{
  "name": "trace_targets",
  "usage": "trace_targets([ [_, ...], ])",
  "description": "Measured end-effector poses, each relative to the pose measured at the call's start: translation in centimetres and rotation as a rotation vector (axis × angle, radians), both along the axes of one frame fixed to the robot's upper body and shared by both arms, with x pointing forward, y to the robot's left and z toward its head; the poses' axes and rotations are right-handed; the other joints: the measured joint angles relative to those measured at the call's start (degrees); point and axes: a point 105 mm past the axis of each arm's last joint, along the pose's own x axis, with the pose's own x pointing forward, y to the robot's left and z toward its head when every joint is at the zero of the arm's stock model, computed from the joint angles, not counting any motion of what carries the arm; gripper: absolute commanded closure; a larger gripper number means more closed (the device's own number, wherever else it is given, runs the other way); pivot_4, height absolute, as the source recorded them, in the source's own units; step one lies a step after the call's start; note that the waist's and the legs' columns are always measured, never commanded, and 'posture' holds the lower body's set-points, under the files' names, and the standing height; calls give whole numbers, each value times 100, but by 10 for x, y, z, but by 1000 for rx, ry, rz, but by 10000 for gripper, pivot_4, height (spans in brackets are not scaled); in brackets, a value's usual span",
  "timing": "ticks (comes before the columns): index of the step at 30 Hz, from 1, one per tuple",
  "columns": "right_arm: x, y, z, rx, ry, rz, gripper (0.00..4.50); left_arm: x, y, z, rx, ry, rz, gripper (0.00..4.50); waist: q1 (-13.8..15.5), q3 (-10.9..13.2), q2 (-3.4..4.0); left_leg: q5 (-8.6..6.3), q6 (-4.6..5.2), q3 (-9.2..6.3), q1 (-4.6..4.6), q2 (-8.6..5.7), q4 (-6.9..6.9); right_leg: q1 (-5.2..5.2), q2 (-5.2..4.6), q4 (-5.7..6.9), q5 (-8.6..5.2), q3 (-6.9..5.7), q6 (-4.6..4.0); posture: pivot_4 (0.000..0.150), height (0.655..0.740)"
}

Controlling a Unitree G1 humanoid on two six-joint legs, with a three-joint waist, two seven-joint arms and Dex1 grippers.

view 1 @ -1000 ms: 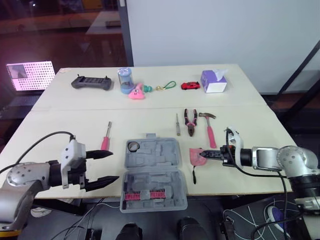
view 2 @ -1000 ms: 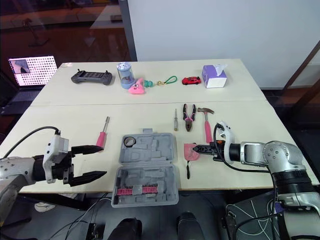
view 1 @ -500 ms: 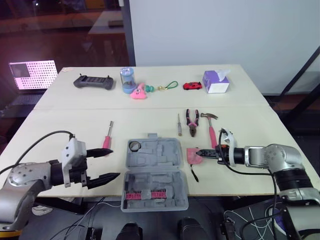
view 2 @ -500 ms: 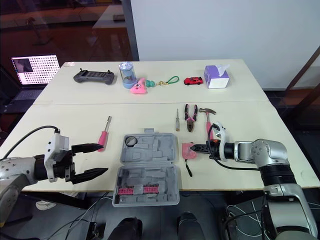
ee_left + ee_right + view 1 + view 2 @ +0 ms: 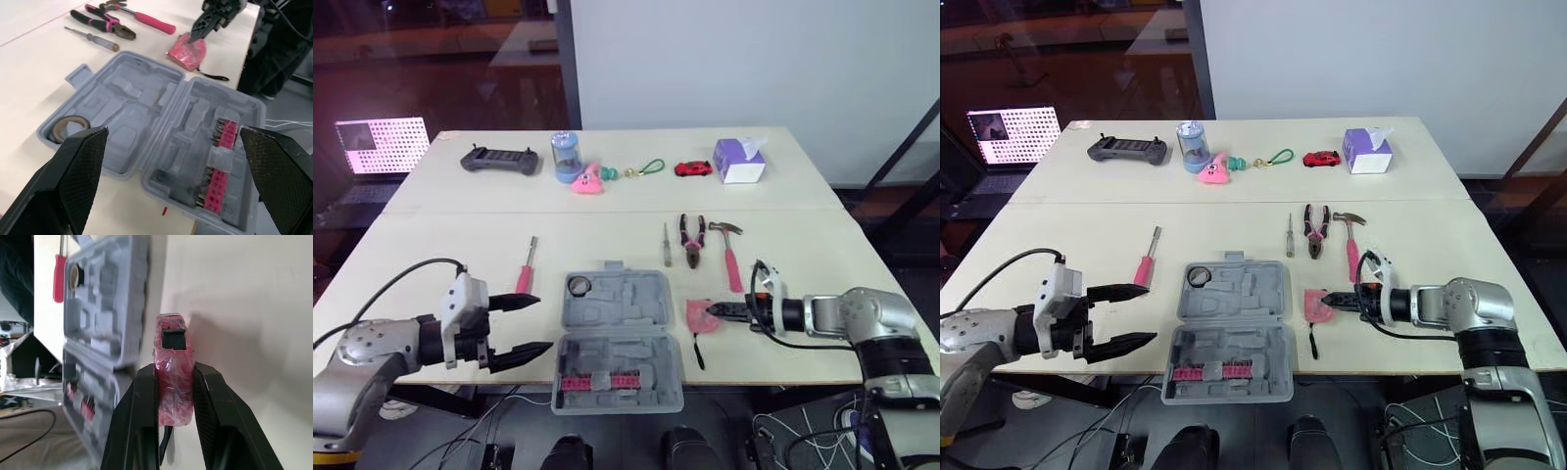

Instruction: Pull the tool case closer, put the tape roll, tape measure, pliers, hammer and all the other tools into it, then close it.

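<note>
Snugly clamped in right tool (image 5: 175,370), tape measure (image 5: 1311,305), beside case (image 5: 1234,305)

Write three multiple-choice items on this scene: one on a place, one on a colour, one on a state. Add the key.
1. Where is the tape roll?
A) on the floor
B) inside the tool case
C) in a person's hand

2. What colour is the handle of the hammer?
A) blue
B) yellow
C) pink

3. How is the right hand?
A) wide open
B) shut on the tape measure
C) shut on nothing

Key:
1 B: the roll lies in a corner recess of the open case.
2 C: the handle is plainly pink.
3 B: the right wrist view shows both fingers pressed against the tape measure's sides.
</note>
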Motion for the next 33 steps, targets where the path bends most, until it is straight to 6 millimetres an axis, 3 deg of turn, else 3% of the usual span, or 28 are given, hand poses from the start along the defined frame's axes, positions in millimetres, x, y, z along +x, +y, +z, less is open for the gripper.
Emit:
trace_targets([
  [7, -7, -4, -4, -3, 12, 0, 40341, 2, -6, 2, -3, -11, -41, 0, -5, 0, 0, 0, 0, 0, 3, 0, 0, 3, 0, 0, 0, 0, 0, 1500, 7400],
  [8, -7, -5, -4, -4, 14, 0, 29930, 2, -7, 1, -4, -7, -50, 0, -5, 0, 0, 0, 0, 0, 3, 0, 0, 3, 0, 0, 0, 0, 0, 1500, 7400],
  [11, -17, -13, -15, -34, 68, -15, 16373, 2, -6, -2, -6, 7, -52, 0, 8, 0, 0, 0, 0, 0, 2, 0, 0, 3, 0, -2, 0, -1, 0, 1500, 7400],
  [14, -18, -11, -9, -7, 49, 4, 2177, 2, -6, -3, -8, 14, -60, 0, -6, -1, 0, 0, 0, 1, 7, 0, 1, 8, 0, -2, 0, 0, 0, 1500, 7400],
  [15, -18, -11, -7, -3, 45, 7, 960, 2, -7, -3, -8, 11, -62, 0, -5, -1, 0, 0, 0, 1, 7, 0, 1, 9, 0, -2, 0, 0, 0, 1500, 7400],
  [20, -32, -30, 12, -82, -10, 25, 960, 2, -6, -3, -10, 3, -67, 0, 38, 3, 7, -1, 1, 2, 1, -1, 1, 8, -2, -10, 0, -1, 1, 1500, 7400],
  [24, -29, -33, 36, -217, -239, 103, 960, 2, -7, -3, -17, -3, -72, 0, -10, 3, 8, -1, 1, 1, 6, 0, 0, 9, 0, -7, 0, -1, 1, 1500, 7400],
  [28, -40, -19, 48, -431, -508, 378, 960, 3, -10, -4, -21, 1, -86, 0, -1, 6, 13, -1, 1, 2, 5, 0, 0, 9, -1, -9, 0, -2, 2, 1500, 7400],
  [33, -44, -1, 38, -647, -781, 663, 960, 5, -12, -4, -21, -3, -104, 0, -1, 6, 10, -1, 1, 3, 6, 0, 2, 12, -2, -10, 0, -1, 3, 1500, 7400],
])
